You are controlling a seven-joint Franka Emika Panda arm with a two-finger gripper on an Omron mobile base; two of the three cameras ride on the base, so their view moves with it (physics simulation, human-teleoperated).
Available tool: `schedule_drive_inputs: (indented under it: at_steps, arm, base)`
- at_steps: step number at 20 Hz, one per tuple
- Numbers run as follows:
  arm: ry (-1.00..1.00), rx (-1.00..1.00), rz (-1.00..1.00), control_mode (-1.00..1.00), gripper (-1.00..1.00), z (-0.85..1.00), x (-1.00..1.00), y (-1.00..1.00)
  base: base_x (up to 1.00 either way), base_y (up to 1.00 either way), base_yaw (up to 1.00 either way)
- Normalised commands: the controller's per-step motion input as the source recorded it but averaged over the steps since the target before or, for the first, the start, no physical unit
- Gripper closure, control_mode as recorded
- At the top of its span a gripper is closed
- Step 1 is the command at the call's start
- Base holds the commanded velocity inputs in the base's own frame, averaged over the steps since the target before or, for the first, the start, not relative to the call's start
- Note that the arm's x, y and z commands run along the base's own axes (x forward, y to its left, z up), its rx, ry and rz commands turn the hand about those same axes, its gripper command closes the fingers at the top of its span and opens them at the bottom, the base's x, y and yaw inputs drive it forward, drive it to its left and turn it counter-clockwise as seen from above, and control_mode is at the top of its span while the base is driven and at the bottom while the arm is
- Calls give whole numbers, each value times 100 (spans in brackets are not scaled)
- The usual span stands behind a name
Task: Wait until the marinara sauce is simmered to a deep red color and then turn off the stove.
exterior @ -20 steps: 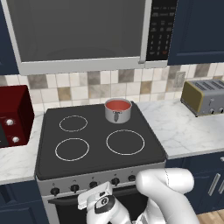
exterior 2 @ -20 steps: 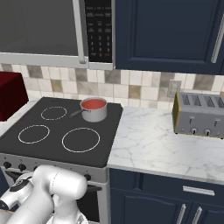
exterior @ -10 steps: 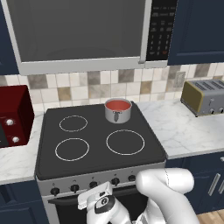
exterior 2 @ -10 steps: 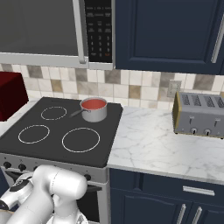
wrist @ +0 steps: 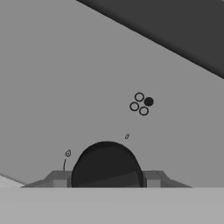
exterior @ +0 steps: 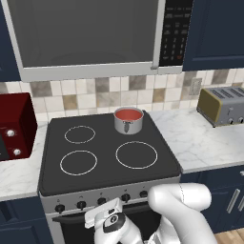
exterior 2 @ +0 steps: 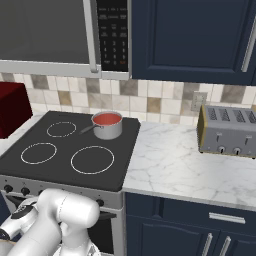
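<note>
The marinara sauce [exterior: 128, 114] [exterior 2: 107, 118] is a smooth orange-red disc in a steel saucepan [exterior: 128, 126] on the back right ring of the stove [exterior: 102, 169] [exterior 2: 55, 170]. My gripper [exterior: 103, 215] is low at the stove's silver front panel, among the row of black knobs. In the hand view a round black knob [wrist: 106, 164] sits between the two fingers, and the gripper [wrist: 106, 180] is shut on it. A burner diagram [wrist: 141, 104] with one filled dot is printed above the knob.
A red microwave [exterior: 14, 126] [exterior 2: 11, 107] stands left of the stove. A toaster [exterior: 223, 105] [exterior 2: 227, 131] sits on the marble counter [exterior: 205, 143] [exterior 2: 180, 167] to the right. A large grey overhead microwave [exterior: 90, 38] hangs above the cooktop.
</note>
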Motion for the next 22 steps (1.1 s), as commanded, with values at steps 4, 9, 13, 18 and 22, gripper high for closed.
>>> schedule_drive_inputs:
  at_steps: [4, 9, 13, 18, 22]
  arm:
    - [0, 0, 0, -100, 100, 0, 0, 0]
    - [0, 1, 0, -100, 100, -1, -2, 0]
    - [0, 8, 0, -100, 100, 0, -4, -4]
    - [0, 12, 0, -100, 100, 0, 0, -1]
    - [0, 13, -3, -100, 100, 0, 0, 0]
  base:
    - [0, 0, 0]
    - [0, 0, 0]
    - [0, 0, 0]
    - [0, 0, 0]
    - [0, 0, 0]
